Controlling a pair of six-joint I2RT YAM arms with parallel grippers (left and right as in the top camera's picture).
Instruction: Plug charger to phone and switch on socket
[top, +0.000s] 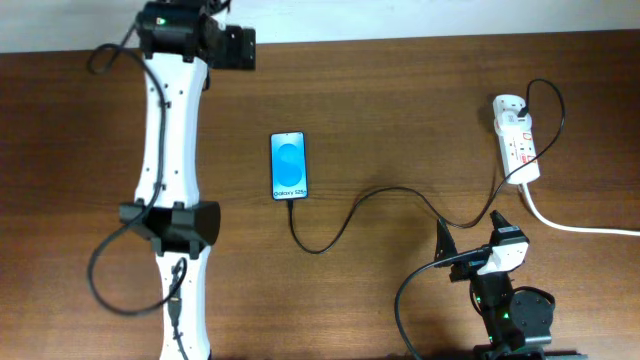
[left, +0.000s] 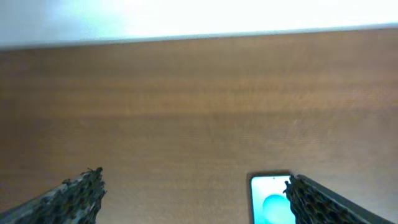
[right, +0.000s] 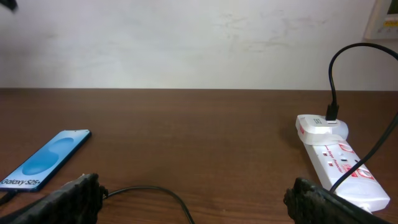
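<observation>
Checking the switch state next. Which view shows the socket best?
Right wrist: the socket sits close, seen from a low angle, with its top face and red marks visible. Overhead shows the socket whole but small, at the frame's upper right. Left wrist shows none of it, only part of the phone.

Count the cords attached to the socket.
2. The black charger plugs into the socket at its far end; the white cord leaves its near end, running right. None looks hidden.

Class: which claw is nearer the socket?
Right. The right claw is close by, short of the socket; the left claw is far across the table, beyond the phone.
</observation>
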